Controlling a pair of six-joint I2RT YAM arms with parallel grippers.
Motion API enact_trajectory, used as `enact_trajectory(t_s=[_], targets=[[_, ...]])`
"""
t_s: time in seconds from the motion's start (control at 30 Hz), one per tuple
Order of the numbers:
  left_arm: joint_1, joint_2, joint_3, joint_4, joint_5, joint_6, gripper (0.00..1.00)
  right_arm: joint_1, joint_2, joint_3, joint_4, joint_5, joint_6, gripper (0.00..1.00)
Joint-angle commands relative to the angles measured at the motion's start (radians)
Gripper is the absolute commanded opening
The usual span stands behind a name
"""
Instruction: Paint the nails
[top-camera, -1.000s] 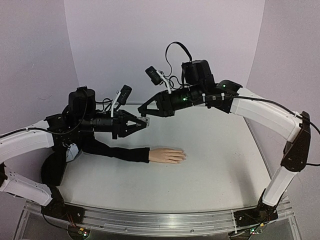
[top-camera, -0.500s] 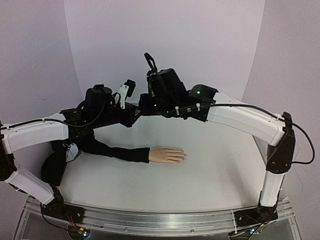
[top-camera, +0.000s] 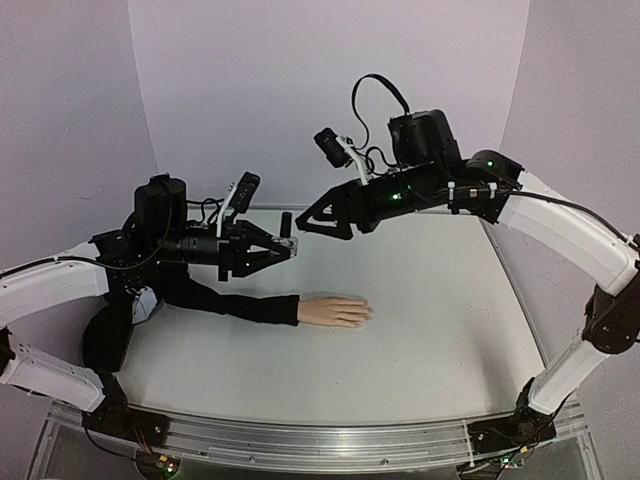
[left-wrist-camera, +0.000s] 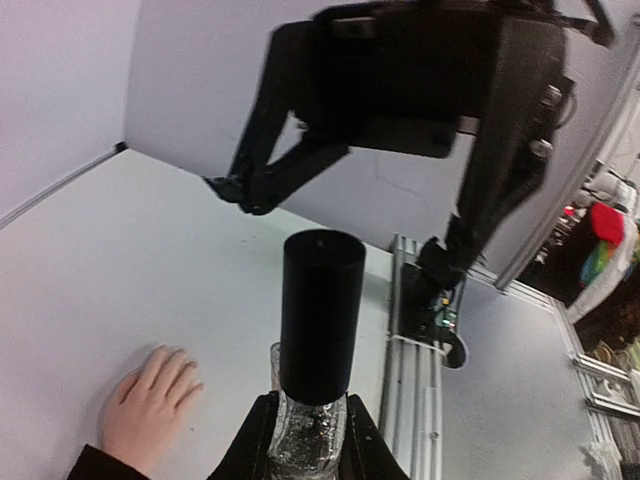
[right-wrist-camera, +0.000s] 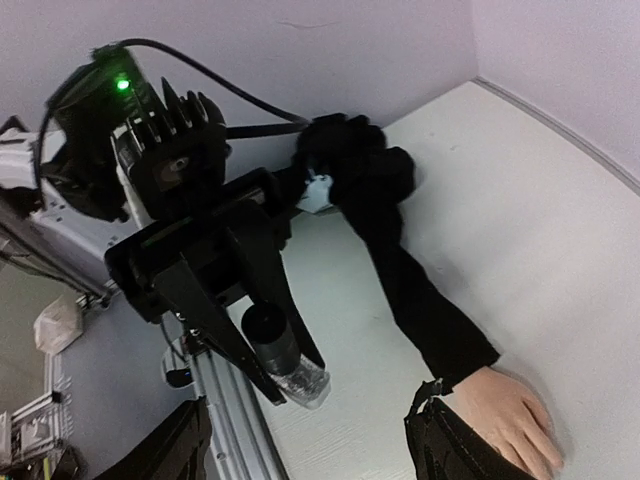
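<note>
1. The mannequin hand (top-camera: 335, 310) lies palm down near the middle of the table (top-camera: 440, 330). Its long axis runs left to right in the top view.
2. The nails (top-camera: 366, 313) are at the right end, fingers pointing right. They are too small to make out one by one.
3. The black sleeve (top-camera: 230, 300) stretches left from the wrist to a bunched end by the left arm.
4. The left gripper (top-camera: 283, 245) is clenched on the bottle (left-wrist-camera: 305, 435). It is raised behind the wrist, with the black cap (left-wrist-camera: 320, 310) pointing up.
5. The right gripper (top-camera: 305, 223) is released, its fingers spread with nothing between them. It hangs just beside the cap, apart from it.
6. White tabletop runs from the fingertips to the right edge. The hand is well apart from the near rail (top-camera: 330, 440) and the back wall.
</note>
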Motion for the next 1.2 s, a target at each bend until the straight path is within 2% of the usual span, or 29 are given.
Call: enact_trajectory(t_s=[0.0, 0.13, 0.33, 0.4, 0.47, 0.63, 0.73, 0.8, 0.83, 0.87, 0.9, 0.93, 0.97, 1.0, 1.07, 1.17], targets=[[-0.001, -0.013, 0.058, 0.058, 0.277, -0.021, 0.0, -0.012, 0.018, 0.026, 0.069, -0.418, -0.07, 0.64], [-0.001, 0.011, 0.086, 0.061, 0.338, -0.035, 0.0, -0.012, 0.091, 0.09, 0.088, -0.541, -0.032, 0.43], [-0.001, 0.023, 0.088, 0.089, 0.362, -0.054, 0.0, -0.011, 0.117, 0.107, 0.114, -0.563, -0.007, 0.32], [-0.001, 0.026, 0.089, 0.095, 0.364, -0.06, 0.0, -0.009, 0.119, 0.104, 0.117, -0.57, -0.009, 0.23], [-0.001, 0.025, 0.09, 0.098, 0.359, -0.061, 0.0, -0.009, 0.118, 0.097, 0.127, -0.581, -0.008, 0.18], [-0.001, 0.011, 0.092, 0.095, 0.253, -0.06, 0.0, -0.005, 0.114, 0.062, 0.142, -0.561, -0.005, 0.0], [0.001, -0.004, 0.095, 0.083, 0.114, -0.062, 0.0, -0.002, 0.107, 0.029, 0.151, -0.512, 0.003, 0.0], [0.001, -0.012, 0.105, 0.057, -0.065, -0.061, 0.0, 0.005, 0.096, -0.003, 0.162, -0.425, 0.023, 0.0], [0.001, -0.012, 0.112, 0.034, -0.196, -0.058, 0.0, 0.008, 0.093, -0.013, 0.161, -0.326, 0.047, 0.0], [0.001, -0.01, 0.119, 0.011, -0.307, -0.057, 0.0, 0.013, 0.093, -0.02, 0.159, -0.181, 0.074, 0.0], [0.001, 0.001, 0.13, -0.012, -0.484, -0.052, 0.0, 0.022, 0.096, -0.019, 0.146, -0.042, 0.115, 0.0], [0.001, 0.018, 0.142, -0.032, -0.599, -0.052, 0.0, 0.043, 0.104, -0.002, 0.108, 0.182, 0.141, 0.0], [0.001, 0.038, 0.153, -0.049, -0.793, -0.059, 0.0, 0.073, 0.119, 0.014, 0.073, 0.466, 0.204, 0.0], [0.0, 0.075, 0.174, -0.058, -0.903, -0.056, 0.0, 0.093, 0.133, 0.043, 0.022, 0.616, 0.286, 0.0], [0.001, 0.146, 0.228, -0.108, -0.994, -0.04, 0.0, 0.143, 0.178, 0.092, -0.019, 0.849, 0.357, 0.0], [0.0, 0.204, 0.261, -0.112, -0.966, -0.039, 0.0, 0.172, 0.259, 0.206, -0.067, 0.929, 0.356, 0.01]])
